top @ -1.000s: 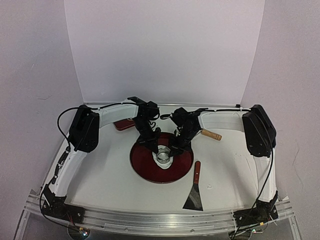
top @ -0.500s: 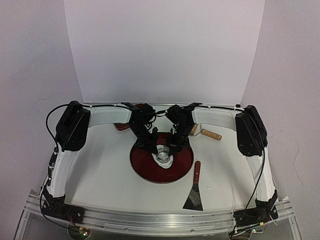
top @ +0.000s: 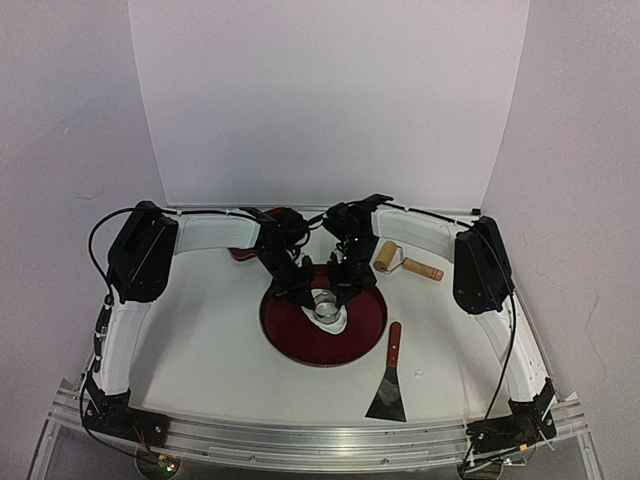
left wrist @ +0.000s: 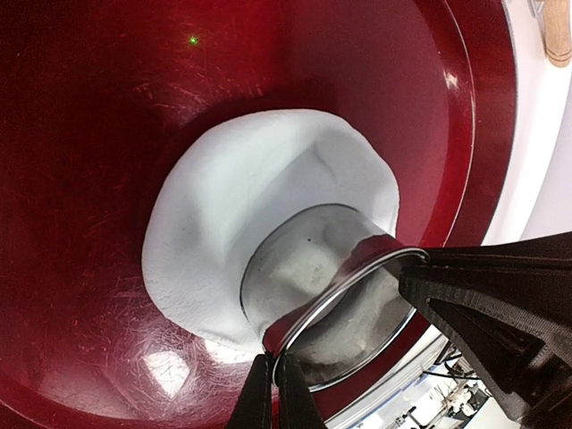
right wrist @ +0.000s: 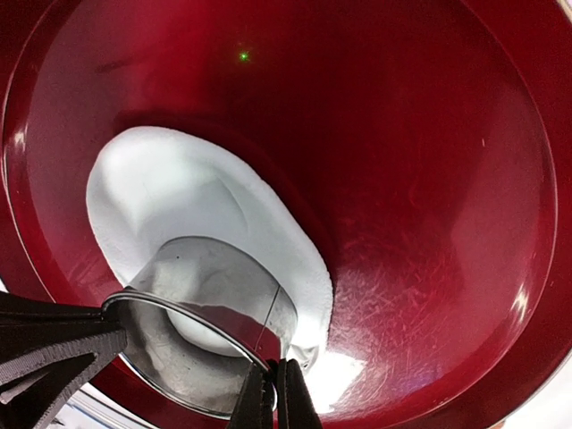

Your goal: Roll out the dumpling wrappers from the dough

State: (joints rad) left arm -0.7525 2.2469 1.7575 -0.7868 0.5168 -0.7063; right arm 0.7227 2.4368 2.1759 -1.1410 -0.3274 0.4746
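Observation:
A flat irregular sheet of white dough (top: 336, 323) (left wrist: 232, 197) (right wrist: 170, 188) lies in the round red tray (top: 298, 335) (left wrist: 89, 107) (right wrist: 429, 179). A shiny metal ring cutter (top: 325, 305) (left wrist: 313, 259) (right wrist: 214, 286) stands on the dough. My left gripper (top: 306, 297) (left wrist: 273, 365) is shut on the ring's rim from the left side. On the opposite side of the rim my right gripper (top: 343, 294) (right wrist: 275, 368) is shut as well. No separate dumpling wrappers are in view; inside the ring only white dough shows.
A wooden rolling pin (top: 402, 261) lies on the table behind and right of the tray. A scraper with a red handle (top: 389, 380) lies at the front right. A small red object (top: 240, 253) sits behind the left arm.
Both arms have drawn back and their elbows have shifted left, uncovering the rolling pin. Both grippers remain shut on the ring, which has moved slightly toward the back of the tray.

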